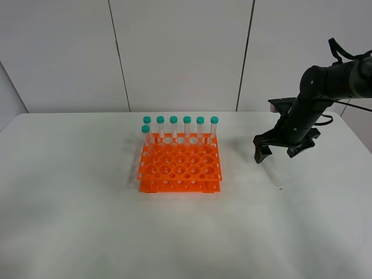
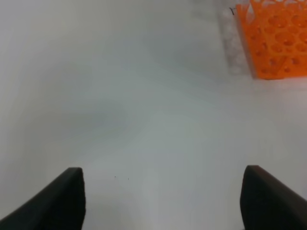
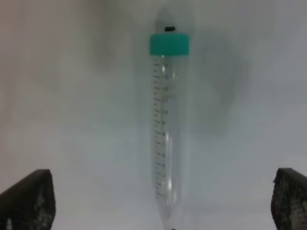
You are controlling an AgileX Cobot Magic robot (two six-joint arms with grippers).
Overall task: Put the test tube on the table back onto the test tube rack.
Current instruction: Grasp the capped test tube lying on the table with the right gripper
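The test tube (image 3: 165,134) lies flat on the white table (image 1: 70,203), clear with a teal-green cap; the right wrist view shows it centred between the wide-apart fingers of my right gripper (image 3: 160,196). That gripper (image 1: 278,152) hovers open just above the table, to the right of the orange test tube rack (image 1: 180,165). From the high camera I cannot make out the tube itself. My left gripper (image 2: 165,196) is open over bare table, with a corner of the rack (image 2: 276,43) ahead of it. The left arm is outside the high view.
Several teal-capped tubes (image 1: 180,125) stand upright along the rack's back row, one more at its left end. The rack's other holes are unfilled. A small dark speck (image 1: 281,188) marks the table in front of the right gripper.
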